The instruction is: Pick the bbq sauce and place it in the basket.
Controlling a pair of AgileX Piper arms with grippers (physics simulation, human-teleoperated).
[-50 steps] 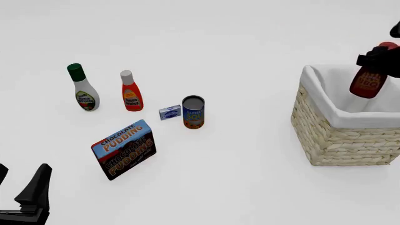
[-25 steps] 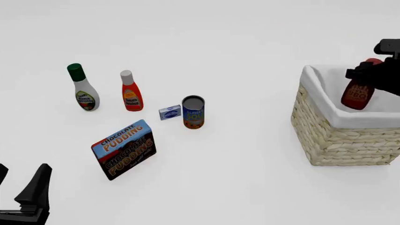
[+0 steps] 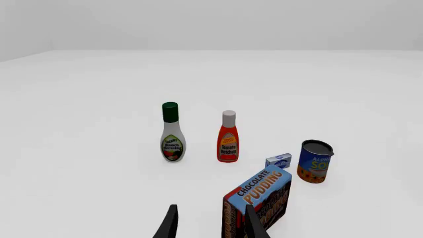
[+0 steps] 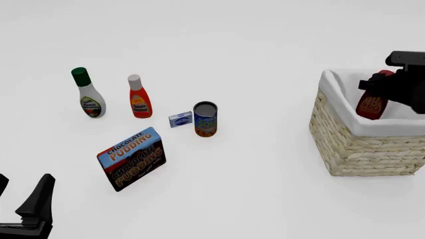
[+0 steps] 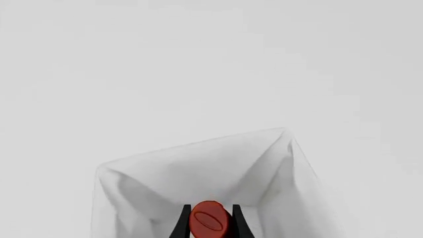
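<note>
Down it went: over the last second the bbq sauce (image 4: 371, 103) dropped from above the basket (image 4: 359, 142) rim and slid left, and now its lower half sat below the white cloth lining (image 4: 335, 92), inside the basket near the front wall. The right gripper (image 4: 379, 82) was clamped on the bottle's neck, fingers (image 5: 181, 222) pressed either side of the red cap (image 5: 210, 221) in the right wrist view, with the lining spread out beneath. The bottle hung tilted, cap toward the far right.

Over on the left, the left gripper (image 4: 27, 211) hovered low at the near edge, its fingers (image 3: 168, 224) spread apart and holding nothing. Nothing else budged: white bottle (image 4: 87, 94), orange bottle (image 4: 139, 98), small box (image 4: 180, 119), soup can (image 4: 205, 119) and chocolate pudding box (image 4: 132, 158) all stood where they had been.
</note>
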